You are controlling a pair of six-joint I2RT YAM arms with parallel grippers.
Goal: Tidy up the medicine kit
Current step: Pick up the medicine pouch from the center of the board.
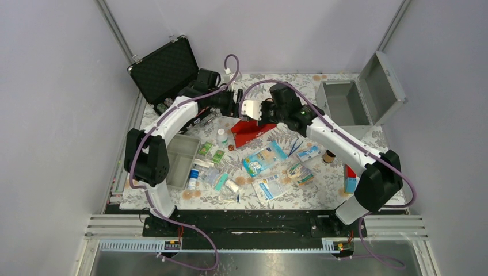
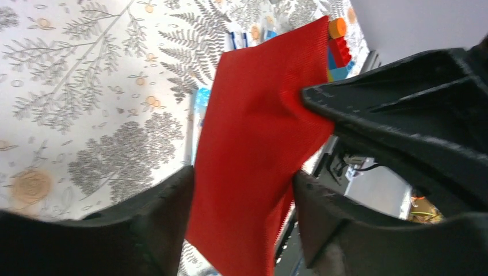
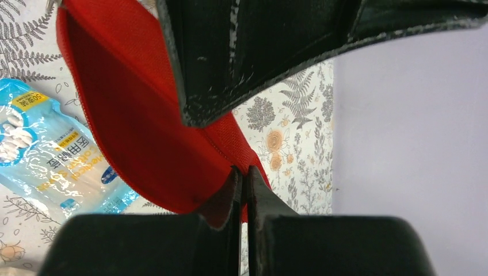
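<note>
Between the shut jaws of our right gripper (image 3: 243,175) we're pinching the red pouch (image 3: 132,115) by its edge, probably steadying it; our left gripper (image 2: 241,178) is straddling it half-open, grip unclear.

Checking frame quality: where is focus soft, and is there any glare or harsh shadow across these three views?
Top external: even, soft light, no hard shadows, small supplies too tiny to read. Left wrist: red pouch weave sharp, near fingers dark and soft. Right wrist: fingers blurred black, glare streaks on the blue plastic packet.
</note>
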